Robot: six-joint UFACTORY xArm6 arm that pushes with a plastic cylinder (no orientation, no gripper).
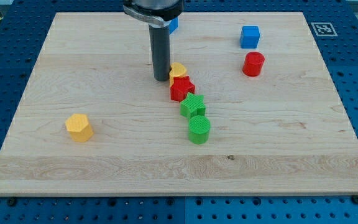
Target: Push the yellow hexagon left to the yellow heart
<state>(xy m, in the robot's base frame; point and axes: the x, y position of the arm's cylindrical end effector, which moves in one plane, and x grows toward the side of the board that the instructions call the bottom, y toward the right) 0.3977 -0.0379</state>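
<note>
The yellow hexagon point(79, 127) sits alone on the wooden board at the view's lower left. The yellow heart point(178, 70) lies near the board's middle top, touching the red star point(181, 88) just below it. My tip point(161, 79) rests on the board right beside the yellow heart, on its left side, far to the upper right of the yellow hexagon.
A green star point(193, 106) and a green cylinder point(199, 129) continue the line below the red star. A blue cube point(249, 37) and a red cylinder point(253, 64) stand at the upper right. Another blue block point(173, 25) peeks out behind the rod at the top.
</note>
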